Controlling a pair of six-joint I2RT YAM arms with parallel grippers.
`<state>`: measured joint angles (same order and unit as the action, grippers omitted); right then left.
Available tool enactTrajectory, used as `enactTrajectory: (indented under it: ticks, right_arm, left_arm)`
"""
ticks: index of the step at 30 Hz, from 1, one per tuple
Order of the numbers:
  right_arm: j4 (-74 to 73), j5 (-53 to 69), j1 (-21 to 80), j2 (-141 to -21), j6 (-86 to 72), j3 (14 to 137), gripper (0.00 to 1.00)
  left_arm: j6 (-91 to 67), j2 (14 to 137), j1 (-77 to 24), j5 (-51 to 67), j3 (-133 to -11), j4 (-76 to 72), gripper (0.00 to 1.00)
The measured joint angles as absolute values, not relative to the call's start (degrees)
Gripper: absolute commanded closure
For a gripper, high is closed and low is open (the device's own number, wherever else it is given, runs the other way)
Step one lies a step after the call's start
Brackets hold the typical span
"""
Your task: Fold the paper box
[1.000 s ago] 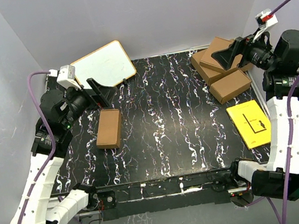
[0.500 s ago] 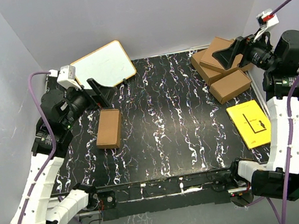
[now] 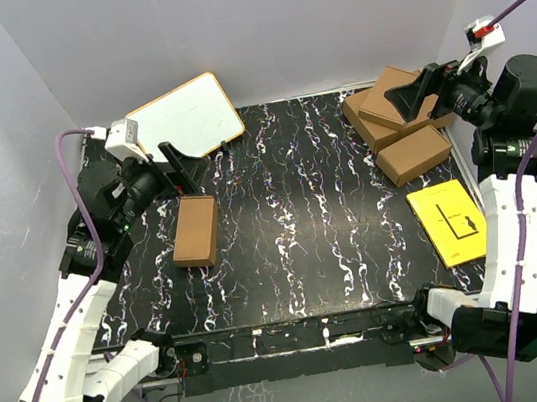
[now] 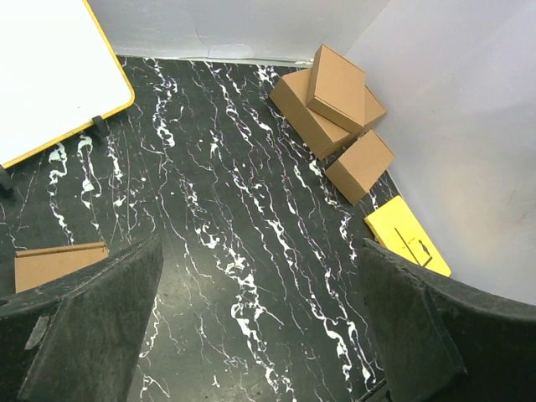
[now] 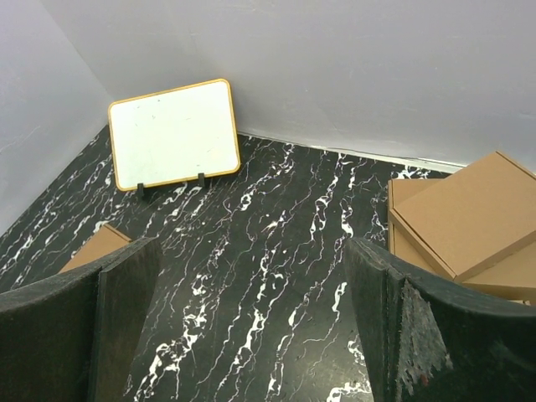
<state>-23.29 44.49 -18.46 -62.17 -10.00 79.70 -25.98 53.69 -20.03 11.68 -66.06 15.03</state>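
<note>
At about nine o'clock on the desk (image 3: 297, 257) lies a brown paper box (image 3: 195, 230), closed and flat-sided, apart from both arms. You see it again at the lower left of the left wrist view, only partly in frame. The left end effector (image 3: 178, 161) hangs above and just behind it, jaws wide apart and holding nothing. The right end effector (image 3: 416, 92) hovers at two o'clock over a stack of brown boxes (image 3: 393, 122), likewise spread wide and empty. A yellow sheet (image 3: 448, 223) lies at three o'clock; a whiteboard (image 3: 185, 118) leans at eleven o'clock. Judged from this, no grasp is in hand: the box may be a finished fold just set down, or one awaiting work. Whether its flaps are tucked you cannot tell.
</note>
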Motion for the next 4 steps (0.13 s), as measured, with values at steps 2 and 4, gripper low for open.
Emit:
enactTrajectory:
  ticks: [2,4]
  right_arm:
    - [-23.27,44.31,-18.46,-62.17,-9.93,79.70,0.01]
    - [-23.16,44.12,-18.46,-62.17,-9.76,79.59,0.01]
  left_arm:
    - [-25.89,53.69,-20.03,11.49,-65.93,15.05,0.03]
    - [-25.76,53.69,-20.03,11.31,-65.87,15.05,0.03]
